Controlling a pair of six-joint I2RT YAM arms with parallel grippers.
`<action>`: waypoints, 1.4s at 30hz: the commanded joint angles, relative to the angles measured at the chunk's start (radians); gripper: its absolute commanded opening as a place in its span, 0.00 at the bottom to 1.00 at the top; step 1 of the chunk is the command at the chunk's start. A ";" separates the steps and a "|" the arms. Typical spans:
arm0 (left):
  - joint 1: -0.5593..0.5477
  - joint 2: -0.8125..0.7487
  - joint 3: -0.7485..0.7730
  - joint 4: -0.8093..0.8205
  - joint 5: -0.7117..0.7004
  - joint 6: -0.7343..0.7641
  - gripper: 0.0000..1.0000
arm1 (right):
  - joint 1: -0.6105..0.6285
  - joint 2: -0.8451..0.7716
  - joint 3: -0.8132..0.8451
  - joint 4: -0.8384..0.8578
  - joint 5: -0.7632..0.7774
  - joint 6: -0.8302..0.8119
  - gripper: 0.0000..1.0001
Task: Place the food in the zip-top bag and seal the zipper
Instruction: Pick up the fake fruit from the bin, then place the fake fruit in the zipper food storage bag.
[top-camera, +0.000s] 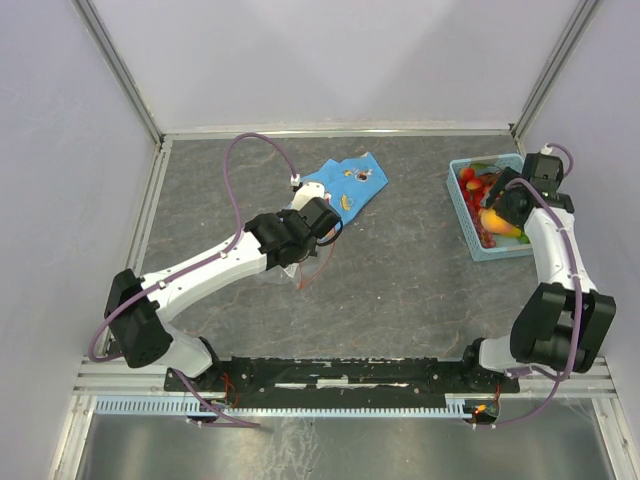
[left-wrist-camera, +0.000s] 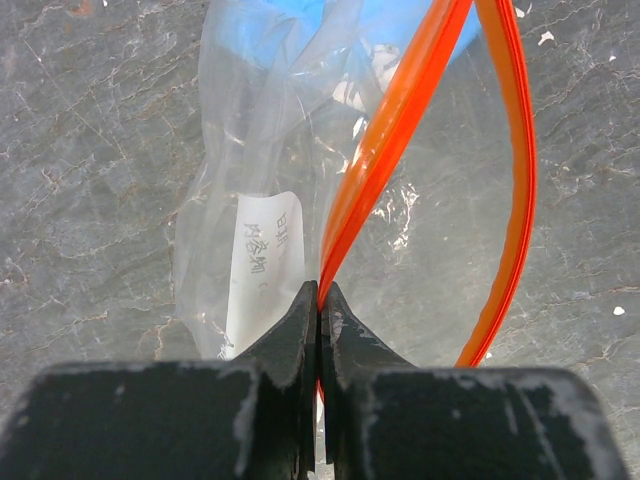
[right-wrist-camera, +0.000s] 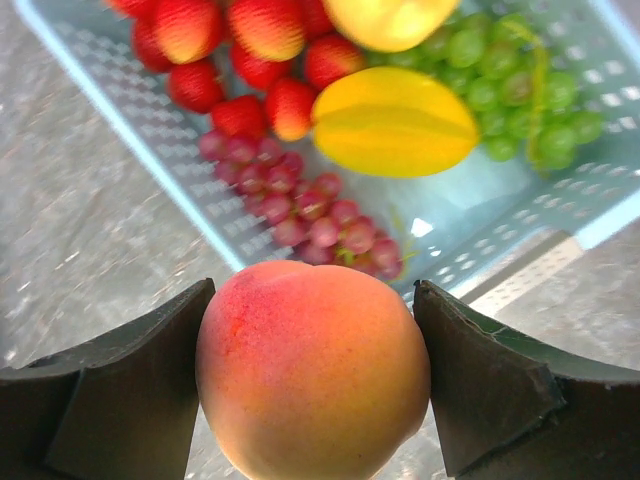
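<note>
The left gripper (left-wrist-camera: 320, 300) has its fingers pressed together, pinching one side of the red-orange zipper (left-wrist-camera: 385, 160). The strip's other side bows away to the right, so the mouth of the zip-top bag (left-wrist-camera: 240, 190) gapes in a long loop. The clear, crinkled bag lies on the grey stone-patterned table (top-camera: 400, 290) and shows a white label (left-wrist-camera: 265, 260) through its plastic. From above it sits just near of the left wrist, left of centre, and its far end reaches the blue patterned cloth (top-camera: 350, 180). No fruit shows inside the bag. The right gripper (right-wrist-camera: 313, 350) has its fingers spread around a round peach-coloured fruit (right-wrist-camera: 310, 400), which fills the gap and touches both pads. Just beyond it lies the light-blue basket (right-wrist-camera: 130, 120), which stands at the far right of the table. The basket holds red strawberries (right-wrist-camera: 250, 40) on the left, purple grapes (right-wrist-camera: 320, 215) along the near wall, a yellow ridged fruit (right-wrist-camera: 395, 120) in the middle, green grapes (right-wrist-camera: 500, 70) on the right and another yellow fruit (right-wrist-camera: 390, 15) at the far edge. From above, the right wrist hangs over the basket, but whether the held fruit is over the basket or just outside its rim is hard to judge.
</note>
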 joint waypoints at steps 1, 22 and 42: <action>0.006 -0.038 0.031 0.017 0.007 -0.009 0.03 | 0.075 -0.094 -0.029 0.062 -0.164 0.061 0.66; 0.005 -0.060 0.057 0.033 0.104 -0.049 0.03 | 0.636 -0.221 -0.228 0.579 -0.423 0.544 0.66; 0.007 -0.128 0.026 0.129 0.231 -0.127 0.03 | 0.908 -0.056 -0.282 0.772 -0.316 0.640 0.67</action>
